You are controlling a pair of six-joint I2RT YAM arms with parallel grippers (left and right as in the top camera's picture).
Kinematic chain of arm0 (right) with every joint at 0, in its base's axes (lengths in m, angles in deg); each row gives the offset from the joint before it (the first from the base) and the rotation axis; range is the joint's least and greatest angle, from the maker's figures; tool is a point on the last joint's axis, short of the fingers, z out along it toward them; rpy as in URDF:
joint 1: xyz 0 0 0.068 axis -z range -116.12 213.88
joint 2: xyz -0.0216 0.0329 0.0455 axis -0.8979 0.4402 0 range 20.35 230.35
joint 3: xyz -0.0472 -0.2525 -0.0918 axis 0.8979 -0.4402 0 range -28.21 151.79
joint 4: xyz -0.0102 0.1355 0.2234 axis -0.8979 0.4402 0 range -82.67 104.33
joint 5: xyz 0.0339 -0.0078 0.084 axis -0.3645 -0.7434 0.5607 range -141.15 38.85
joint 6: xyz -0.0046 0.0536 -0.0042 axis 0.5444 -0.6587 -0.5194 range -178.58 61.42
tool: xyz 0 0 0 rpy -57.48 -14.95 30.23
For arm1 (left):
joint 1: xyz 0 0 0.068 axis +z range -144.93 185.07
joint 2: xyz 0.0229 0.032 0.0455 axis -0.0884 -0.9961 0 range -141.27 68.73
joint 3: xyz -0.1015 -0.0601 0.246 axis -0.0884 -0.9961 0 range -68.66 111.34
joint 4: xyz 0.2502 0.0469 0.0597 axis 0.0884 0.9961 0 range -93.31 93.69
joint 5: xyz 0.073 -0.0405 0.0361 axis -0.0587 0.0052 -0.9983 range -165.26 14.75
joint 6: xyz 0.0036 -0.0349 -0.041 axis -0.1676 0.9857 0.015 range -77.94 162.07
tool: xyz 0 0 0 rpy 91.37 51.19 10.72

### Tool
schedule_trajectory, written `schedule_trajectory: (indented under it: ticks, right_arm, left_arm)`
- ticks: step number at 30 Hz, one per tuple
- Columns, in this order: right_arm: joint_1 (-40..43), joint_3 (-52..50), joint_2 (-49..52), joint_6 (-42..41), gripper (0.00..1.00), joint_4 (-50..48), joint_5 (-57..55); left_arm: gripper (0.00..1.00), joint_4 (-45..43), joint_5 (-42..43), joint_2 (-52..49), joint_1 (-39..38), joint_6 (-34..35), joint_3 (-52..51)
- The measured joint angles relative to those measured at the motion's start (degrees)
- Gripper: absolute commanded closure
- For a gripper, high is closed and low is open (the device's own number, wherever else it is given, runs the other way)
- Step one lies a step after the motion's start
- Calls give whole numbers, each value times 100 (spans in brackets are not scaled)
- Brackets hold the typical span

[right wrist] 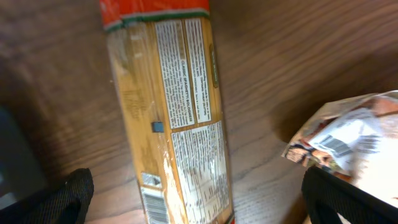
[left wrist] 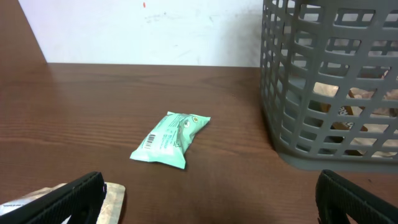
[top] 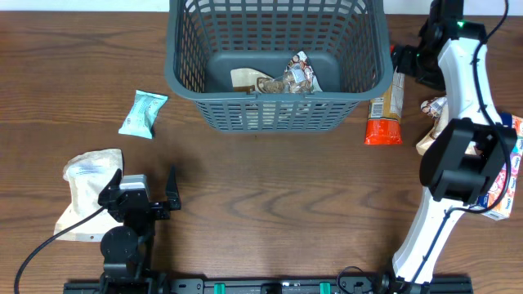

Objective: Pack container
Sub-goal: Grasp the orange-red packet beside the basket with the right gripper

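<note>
The dark grey slotted basket (top: 270,97) stands at the back middle and holds a few snack packets (top: 296,75). It also shows in the left wrist view (left wrist: 329,81). A long spaghetti packet (top: 386,110) with a red end lies just right of the basket. My right gripper (top: 406,61) hovers over its far end, open and empty, with the packet (right wrist: 174,124) between and below its fingers (right wrist: 199,205). My left gripper (top: 140,189) is open and empty at the front left (left wrist: 205,199). A teal packet (top: 143,113) lies ahead of it (left wrist: 171,140).
A beige bag (top: 86,192) lies beside the left gripper's left finger (left wrist: 112,196). A small snack packet (top: 433,106) lies right of the spaghetti (right wrist: 348,134). A colourful box (top: 502,175) sits at the right edge under the white right arm.
</note>
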Motion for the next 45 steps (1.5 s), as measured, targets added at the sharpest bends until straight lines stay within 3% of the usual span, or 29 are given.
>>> schedule_trajectory:
  ticks: [10, 35, 45]
  right_arm:
    - [0, 0, 636, 157, 1, 26, 39]
    - [-28, 0, 935, 354, 1, -105, 186]
    - [-251, 0, 1032, 946, 1, -278, 315]
  left_arm:
    - [1, -2, 0, 0, 0, 0, 0]
    - [1, -2, 0, 0, 0, 0, 0]
    - [1, -2, 0, 0, 0, 0, 0]
